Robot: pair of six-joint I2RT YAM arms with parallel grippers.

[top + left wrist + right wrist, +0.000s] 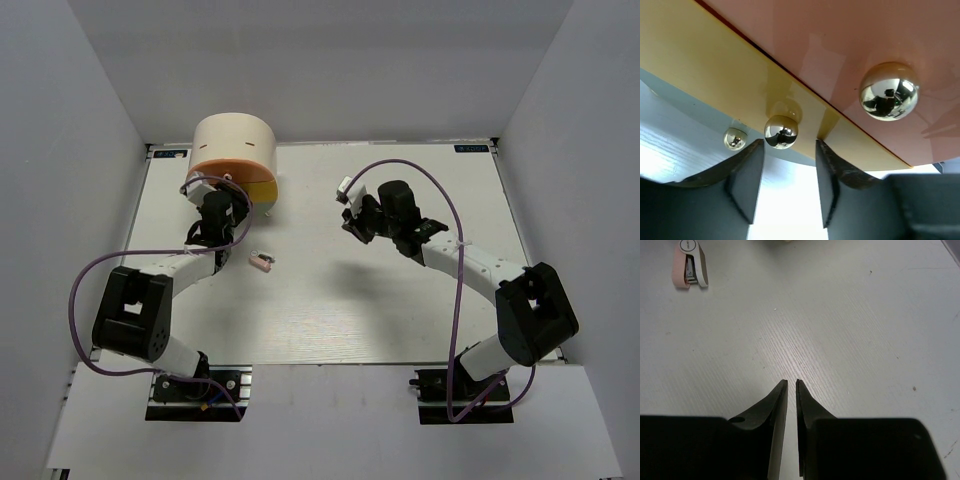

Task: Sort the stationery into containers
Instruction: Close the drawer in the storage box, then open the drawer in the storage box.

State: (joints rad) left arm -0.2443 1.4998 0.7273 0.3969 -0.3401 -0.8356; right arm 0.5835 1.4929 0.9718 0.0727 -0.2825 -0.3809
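Observation:
The cream cylindrical unit (pixel 236 136) stands at the back left, with an orange drawer (pixel 213 168) and a yellow drawer (pixel 263 188) at its front. My left gripper (pixel 228 193) is open right at these drawers. In the left wrist view its tips (pixel 788 147) sit just below the yellow drawer's (pixel 715 65) chrome knob (pixel 781 132), not closed on it. The orange drawer (pixel 840 45) with its knob (pixel 889 91) is above. A tiny pink-and-white piece (pixel 261 262) lies on the table and shows in the right wrist view (pixel 689 262). My right gripper (pixel 349 222) (pixel 791 382) is shut and empty above bare table. Highlighters and white sticks are out of view.
A third small chrome knob (pixel 735 138) shows low on the unit, left of the yellow drawer's knob. The white table (pixel 400 290) is walled in by grey panels at the left, right and back. Purple cables loop beside both arms.

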